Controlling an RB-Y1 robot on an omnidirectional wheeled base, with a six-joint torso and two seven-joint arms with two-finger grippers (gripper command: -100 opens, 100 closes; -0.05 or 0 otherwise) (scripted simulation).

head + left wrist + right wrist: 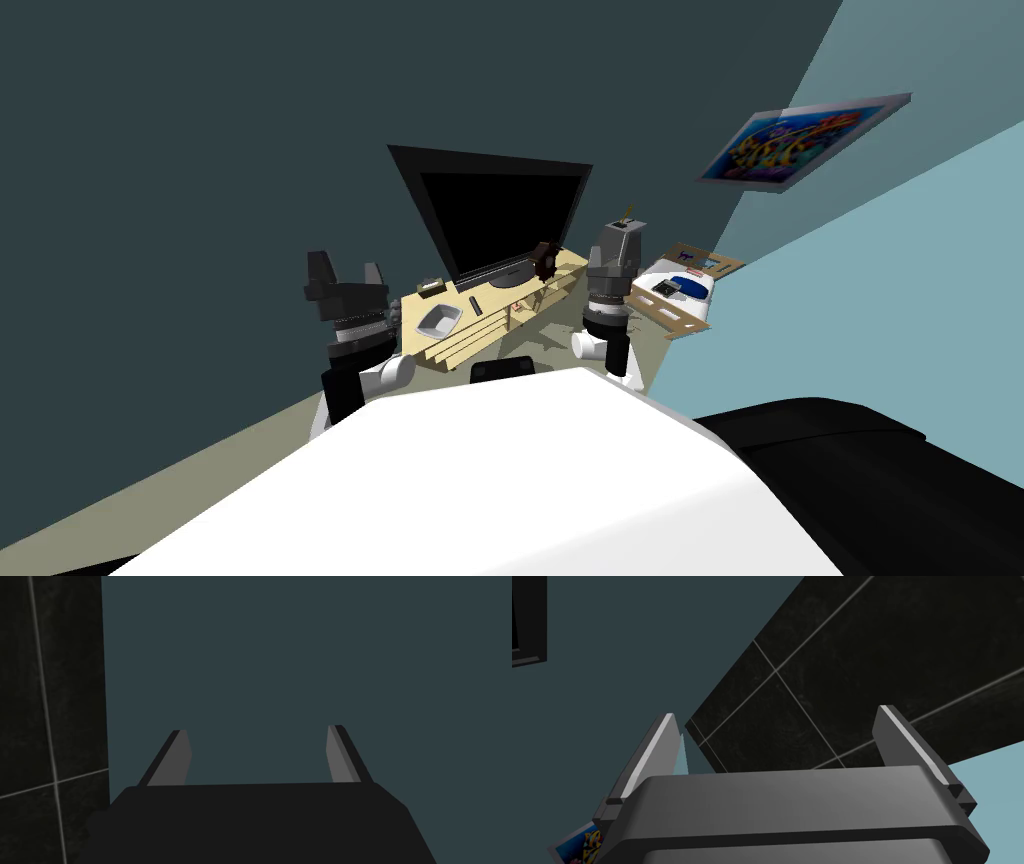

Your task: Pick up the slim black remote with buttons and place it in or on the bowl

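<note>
Slim black remote (476, 305) lies on the light wooden desk (408, 303), just in front of the television (497, 215) and off its left half. Long axis runs roughly from the television's foot toward the desk's front edge, with a slight slant. Buttons too small to make out.

Grey bowl (440, 320) sits just beside the remote, further left of the television and nearer the front edge. Looks apart from the remote, not touching.

Left hand (346, 272) raised well left of the television, above desk level, fingers up. In the wrist view, left hand (258, 741) shows its fingers spread wide with nothing between them. Right hand (620, 240) raised off the television's right edge, also pointing up. In the wrist view, right hand (777, 721) is likewise open and empty.

Judgement: remote lies between the two hands, forward and below both. Left hand looks somewhat nearer and is on the bowl's side. Either hand must tip down toward the desk first.

Nearby: small box (432, 287) against the television's left lower corner; dark figure (546, 260) before its right lower corner. The television's foot stands close behind the remote, so approach best from above or the front. Nothing lies across the remote.
</note>
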